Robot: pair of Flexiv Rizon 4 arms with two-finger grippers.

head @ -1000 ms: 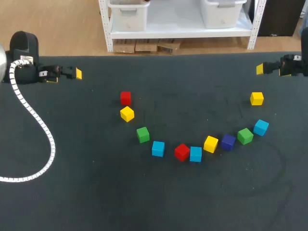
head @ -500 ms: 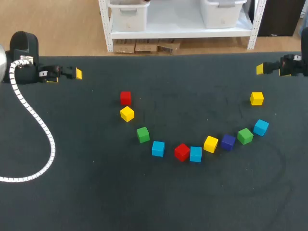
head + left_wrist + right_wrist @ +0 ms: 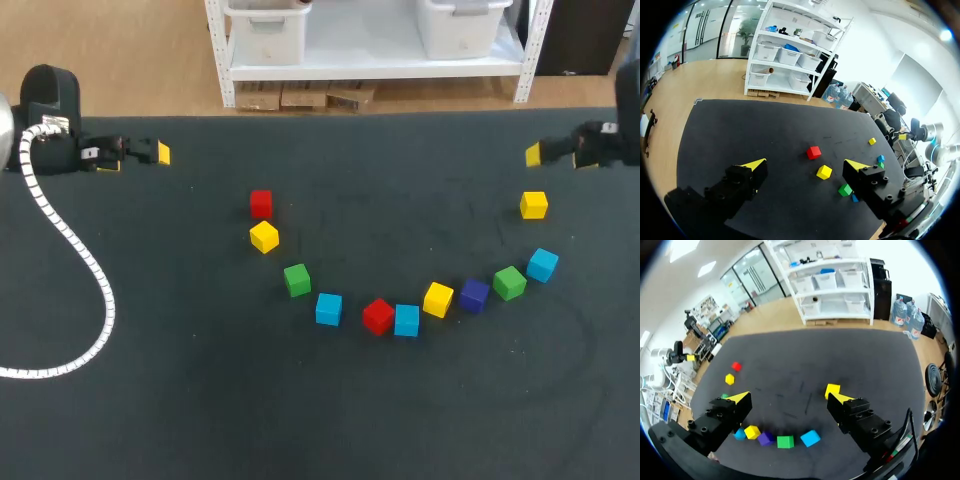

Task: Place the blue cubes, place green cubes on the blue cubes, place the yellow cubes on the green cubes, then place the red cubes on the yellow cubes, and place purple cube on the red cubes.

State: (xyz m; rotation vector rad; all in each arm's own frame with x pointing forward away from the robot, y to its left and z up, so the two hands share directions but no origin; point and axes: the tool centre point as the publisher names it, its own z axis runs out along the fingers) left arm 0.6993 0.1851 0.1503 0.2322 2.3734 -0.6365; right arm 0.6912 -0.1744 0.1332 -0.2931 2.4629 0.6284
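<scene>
Eleven cubes, each resting singly on the dark worktop [image 3: 200,400].

Most form a rough arc, listed from my left:
- far red cube [image 3: 261,203]
- left yellow cube [image 3: 264,237], just beside the far red cube on its near side
- left green cube [image 3: 297,279]
- left blue cube [image 3: 328,309]
- middle red cube [image 3: 378,316], touching the middle blue cube [image 3: 406,320]
- middle yellow cube [image 3: 438,299]
- purple cube [image 3: 474,294], just beside the middle yellow cube
- right green cube [image 3: 510,283]
- right blue cube [image 3: 543,265]

The lone yellow cube [image 3: 534,205] sits apart, farther back than the right blue cube.

Left hand [image 3: 805,164]: at the worktop's far left, held clear of the surface. Fingers spread, nothing between them. Well apart from every cube.

Right hand [image 3: 789,397]: at the far right, also clear of the surface. Fingers spread, holding nothing. The lone yellow cube is the nearest cube to it.

White ribbed cable [image 3: 75,260] runs from the left arm in a loop over the worktop's left side.
</scene>
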